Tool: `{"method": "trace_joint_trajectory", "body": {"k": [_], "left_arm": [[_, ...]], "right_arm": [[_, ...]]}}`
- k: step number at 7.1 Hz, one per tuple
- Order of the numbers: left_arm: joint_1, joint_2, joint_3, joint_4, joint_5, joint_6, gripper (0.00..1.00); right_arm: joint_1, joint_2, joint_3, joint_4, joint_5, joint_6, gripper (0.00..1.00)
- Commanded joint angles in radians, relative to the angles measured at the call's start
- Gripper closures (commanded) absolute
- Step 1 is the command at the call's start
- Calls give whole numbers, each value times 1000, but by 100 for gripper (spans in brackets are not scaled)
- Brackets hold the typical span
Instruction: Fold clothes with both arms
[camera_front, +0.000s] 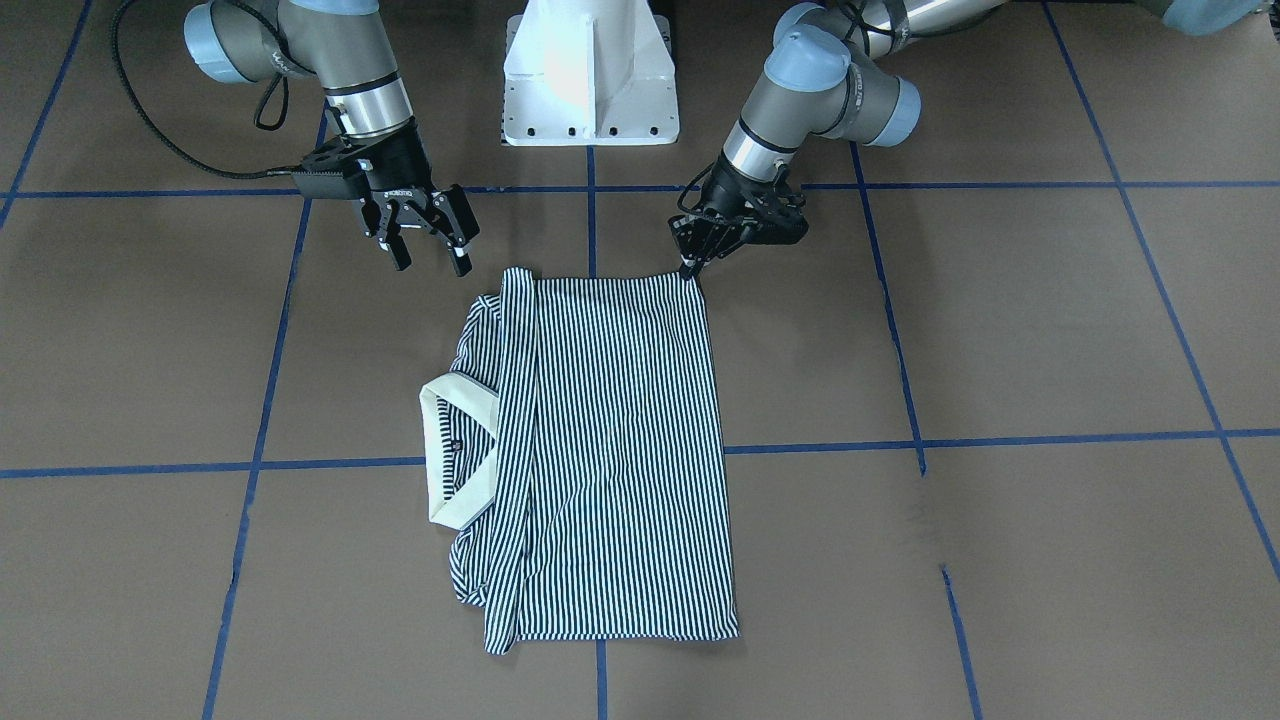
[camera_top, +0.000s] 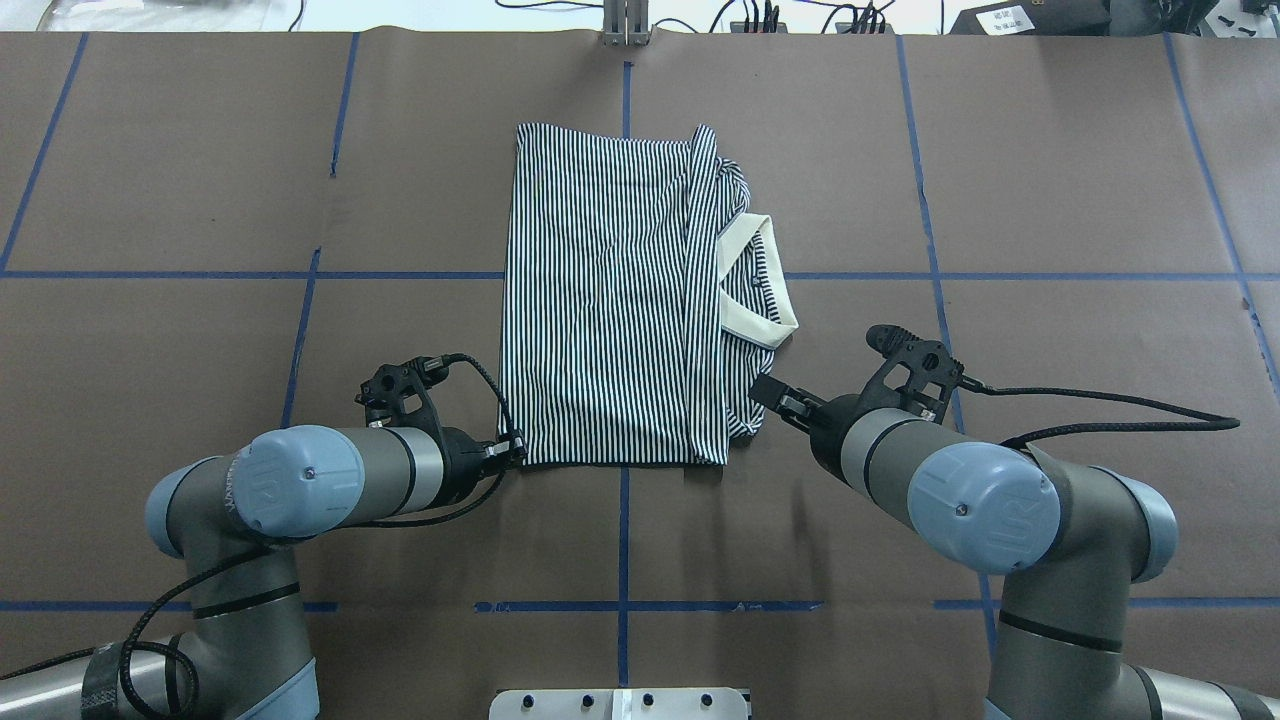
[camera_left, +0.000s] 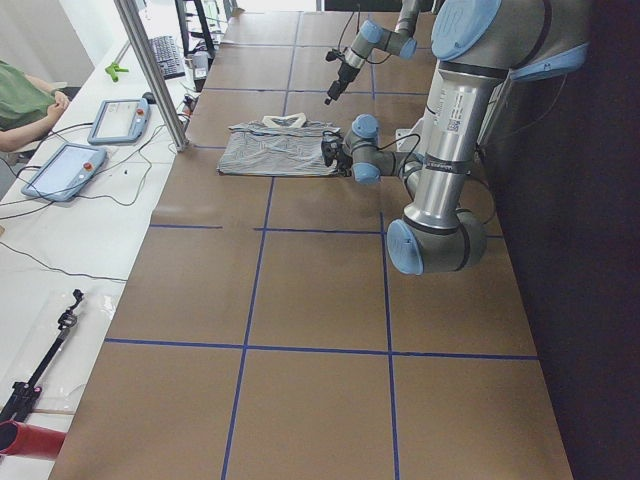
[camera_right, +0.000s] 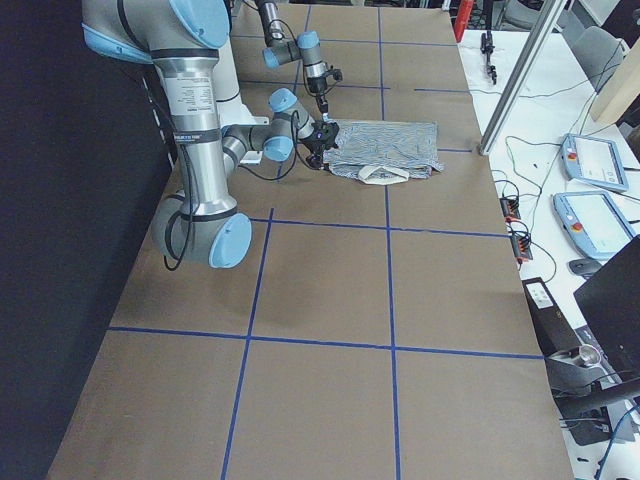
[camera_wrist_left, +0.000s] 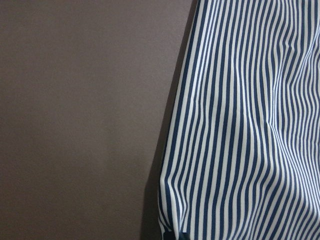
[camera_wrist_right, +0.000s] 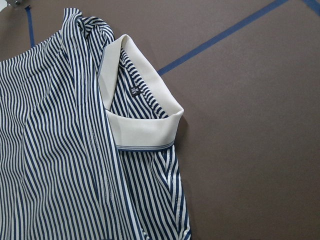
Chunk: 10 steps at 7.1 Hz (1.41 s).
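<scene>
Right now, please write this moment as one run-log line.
polo shirt: partly folded, flat on table | left pincer: shut on near hem corner | right pincer: open, beside shirt, not touching

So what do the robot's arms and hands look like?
The left arm and right arm are silver-grey tubes with round light blue joint caps marked UR. The left gripper and right gripper are black, with two fingers each; the right one has small white lettering. Black cables run to the wrists.

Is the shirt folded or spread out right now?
Folded: the shirt lies as a narrow rectangle, no sleeves sticking out, collar at one long edge.
</scene>
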Motion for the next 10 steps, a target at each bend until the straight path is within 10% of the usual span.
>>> {"method": "trace_joint_trajectory", "body": {"k": [1,3,10], "left_arm": [[0,-1,-1,0,0,0,100],[0,-1,-6,0,0,0,100],[2,0,-12,0,1,-1,100]], "right_arm": [[-29,56,-17,-55,-3,65,22],[-55,177,-65,-236,-5,101,16],[-42,287,-191,-333,-7,29,19]]}}
